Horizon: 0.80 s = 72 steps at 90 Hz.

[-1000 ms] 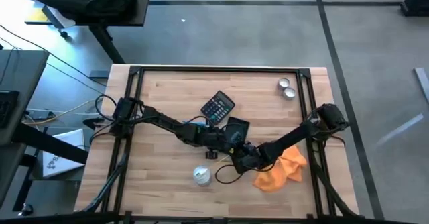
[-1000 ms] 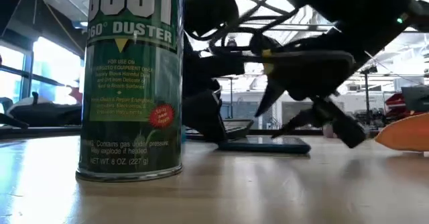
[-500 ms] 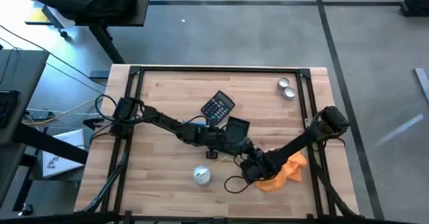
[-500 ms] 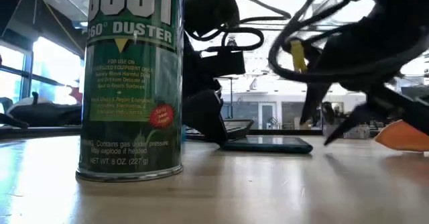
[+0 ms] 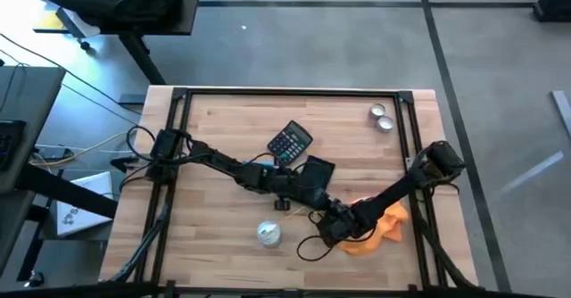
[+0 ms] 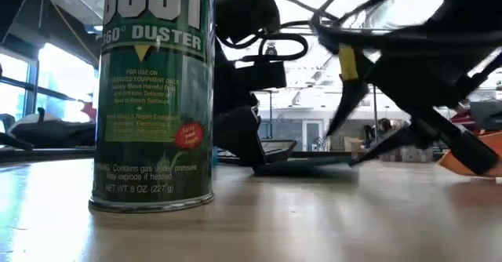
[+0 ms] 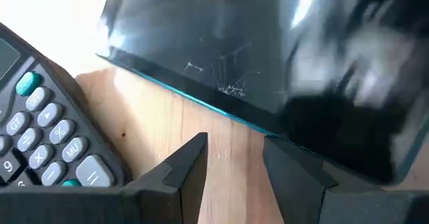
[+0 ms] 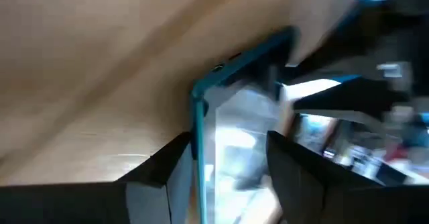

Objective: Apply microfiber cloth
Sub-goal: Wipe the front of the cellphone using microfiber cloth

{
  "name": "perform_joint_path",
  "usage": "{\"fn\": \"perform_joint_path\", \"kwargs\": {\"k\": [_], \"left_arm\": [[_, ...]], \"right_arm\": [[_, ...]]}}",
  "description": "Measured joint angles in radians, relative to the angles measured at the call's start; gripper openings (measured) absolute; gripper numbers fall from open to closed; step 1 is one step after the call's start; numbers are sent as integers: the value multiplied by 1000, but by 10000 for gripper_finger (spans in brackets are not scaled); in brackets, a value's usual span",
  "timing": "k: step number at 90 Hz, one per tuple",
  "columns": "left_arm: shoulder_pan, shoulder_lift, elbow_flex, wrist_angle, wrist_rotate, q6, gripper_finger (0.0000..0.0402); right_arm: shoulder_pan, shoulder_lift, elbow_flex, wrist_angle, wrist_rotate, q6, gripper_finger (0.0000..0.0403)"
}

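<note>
The microfiber cloth point(image 5: 379, 229) lies crumpled on the tabletop point(image 5: 223, 235) near its right edge, under the right arm, and its orange edge shows at the far side of the low view. The right tool point(image 8: 224, 158) is low at the corner of the teal-edged phone point(image 5: 314, 175), fingers parted with the phone's edge between them, so the cloth is not yet picked up. The left tool point(image 7: 231, 160) rests at the phone's edge beside the calculator point(image 5: 290, 142), also spread open and holding nothing, apparently steadying the device. To do this step well, the right tool should probably go to the cloth's nearer bunched fold, pinch a raised ridge rather than flat fabric, and lift clear before carrying it over the glass. The cloth's long axis runs roughly across the tabletop, left to right, its narrower end toward the phone.
</note>
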Motion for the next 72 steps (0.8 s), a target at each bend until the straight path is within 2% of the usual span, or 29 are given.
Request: {"fn": "perform_joint_path", "kwargs": {"k": [12,21,35,56,63,72], "left_arm": [[0,2,0,23,12,0,133],[0,2,0,33,25,0,133],[0,2,1,31,27,0,133],[1,1,3,12,9,8,133],[1,1,3,5,-43,16,133],[-7,-3,3,-33,-126,20,133]], "right_arm": [[7,-2,24,2,92,-1,154],[5,-2,51,6,104,0,153],[-22,-2,70,-4,-1,38,120],[-60,-2,85,-44,-119,164,14],[-63,-2,110,-100,-120,241,9],[-75,-2,194,-262,-152,424,7]]}}
